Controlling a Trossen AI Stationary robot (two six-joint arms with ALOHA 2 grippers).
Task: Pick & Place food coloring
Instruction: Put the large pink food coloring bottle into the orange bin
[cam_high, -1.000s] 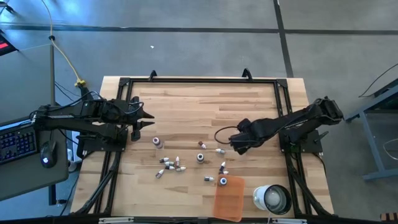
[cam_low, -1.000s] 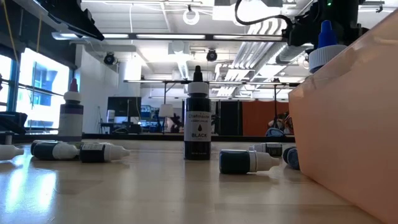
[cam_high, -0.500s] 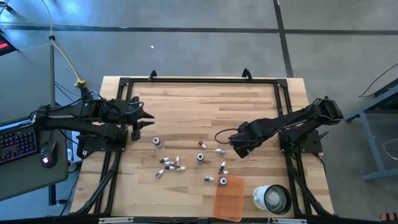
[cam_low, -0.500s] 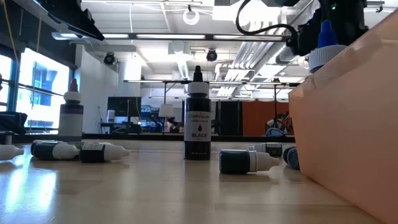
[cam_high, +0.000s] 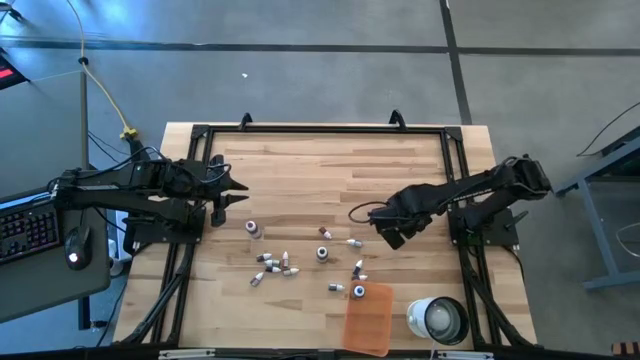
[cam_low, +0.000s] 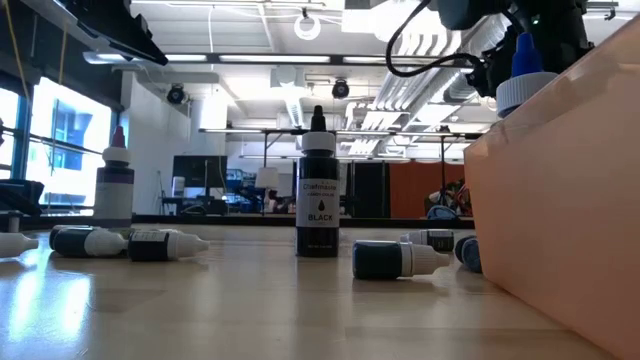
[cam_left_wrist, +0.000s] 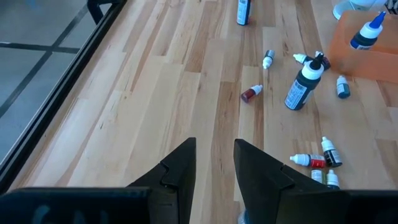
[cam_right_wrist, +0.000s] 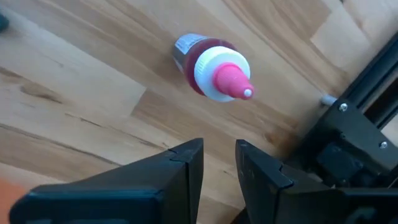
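Right gripper (cam_high: 392, 236) shifted rightward, narrowly parted, empty, above pink-capped bottle (cam_right_wrist: 214, 67)

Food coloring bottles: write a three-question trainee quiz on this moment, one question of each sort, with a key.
1. True or false: the black bottle in the low view lies on its side.
2. Which thing does the right wrist view show just beyond the right claw? A) a pink-capped bottle B) the white cup C) the orange tray
3. Fill in: the left claw holds ___.

Key: 1 false, it stands upright. 2 A. 3 nothing; its fingers stand apart over bare wood.
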